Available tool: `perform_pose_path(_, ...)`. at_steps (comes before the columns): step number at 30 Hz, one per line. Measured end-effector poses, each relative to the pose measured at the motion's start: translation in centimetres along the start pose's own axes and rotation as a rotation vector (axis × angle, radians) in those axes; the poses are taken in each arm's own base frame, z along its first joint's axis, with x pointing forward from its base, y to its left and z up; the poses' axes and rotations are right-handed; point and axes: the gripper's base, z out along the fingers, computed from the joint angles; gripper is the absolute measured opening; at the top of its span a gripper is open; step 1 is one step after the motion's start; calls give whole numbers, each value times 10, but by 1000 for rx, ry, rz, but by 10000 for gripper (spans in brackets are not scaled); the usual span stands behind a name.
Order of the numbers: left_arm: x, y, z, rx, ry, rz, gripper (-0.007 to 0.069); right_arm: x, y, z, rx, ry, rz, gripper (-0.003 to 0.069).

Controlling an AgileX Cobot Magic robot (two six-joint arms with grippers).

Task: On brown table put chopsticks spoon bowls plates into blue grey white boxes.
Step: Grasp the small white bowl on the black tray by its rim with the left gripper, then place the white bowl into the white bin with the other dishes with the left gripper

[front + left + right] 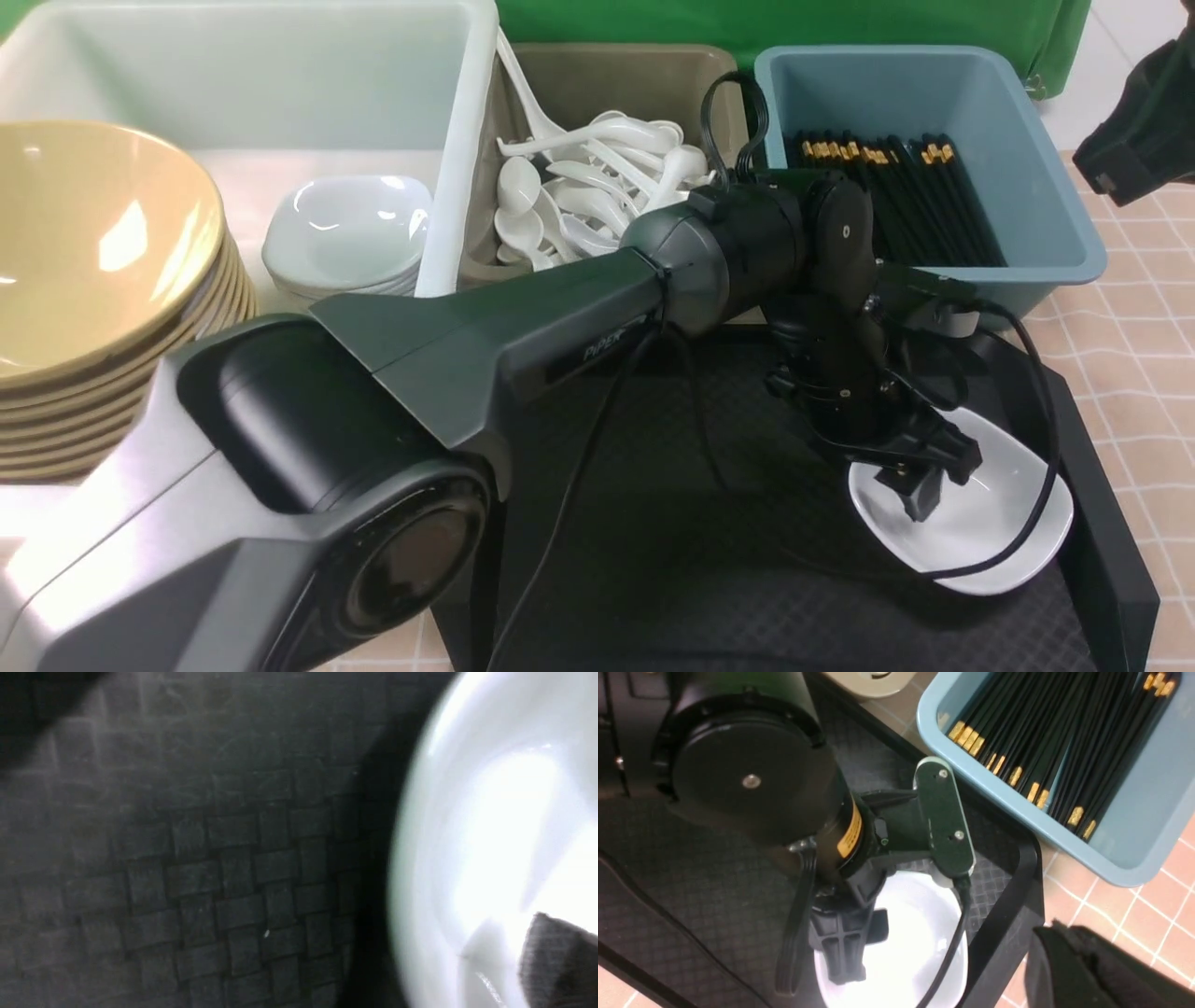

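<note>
One white plate (990,532) lies at the right end of the black tray (709,560). My left gripper (934,481) reaches down at its near-left rim, jaws still apart, and one finger (560,961) is inside the plate (467,858). Whether the fingers touch the plate is unclear. My right gripper (1097,163) hovers shut and empty above the brown table (1139,373) to the right of the blue box (1036,168), which holds the chopsticks (896,187). The grey box (597,84) holds spoons (597,196). The white tub (280,84) holds stacked plates (345,233) and bowls (93,280).
My left arm stretches across the front of the tub and the grey box, and its cable (1036,448) loops over the plate. The tray's raised right rim (1008,914) stands close beside the plate (906,933). A green cloth (840,23) hangs behind the boxes.
</note>
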Motion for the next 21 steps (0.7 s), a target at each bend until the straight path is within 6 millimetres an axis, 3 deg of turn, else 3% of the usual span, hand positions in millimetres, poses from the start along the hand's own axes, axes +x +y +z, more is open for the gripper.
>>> perform_pose_path(3, 1, 1, 1, -5, 7, 3, 224, 0, 0, 0, -1, 0, 0, 48)
perform_pose_path(4, 1, 1, 1, -7, 7, 4, 224, 0, 0, 0, -1, 0, 0, 48)
perform_pose_path(5, 1, 2, 0, -17, 15, 9, 148, 0, 0, 0, -1, 0, 0, 48)
perform_pose_path(7, 1, 4, -7, -34, 11, 19, 81, 0, 0, 0, -1, -1, -4, 48)
perform_pose_path(12, -3, 16, -58, -104, -33, 34, 6, -4, 0, 0, 4, -40, -21, 48)
perform_pose_path(16, 4, 54, -164, -197, -186, -30, 6, -17, 10, -13, -20, -123, -81, 48)
perform_pose_path(18, 13, 63, -212, -238, -269, -51, 6, -27, 22, -22, -44, -172, -139, 48)
perform_pose_path(19, 15, 68, -219, -247, -281, -62, 6, -28, 23, -23, -47, -178, -145, 48)
perform_pose_path(20, 29, 78, -265, -294, -366, -94, 6, -40, 39, -31, -78, -227, -211, 48)
perform_pose_path(21, 40, 85, -290, -325, -408, -122, 6, -46, 50, -32, -104, -245, -248, 48)
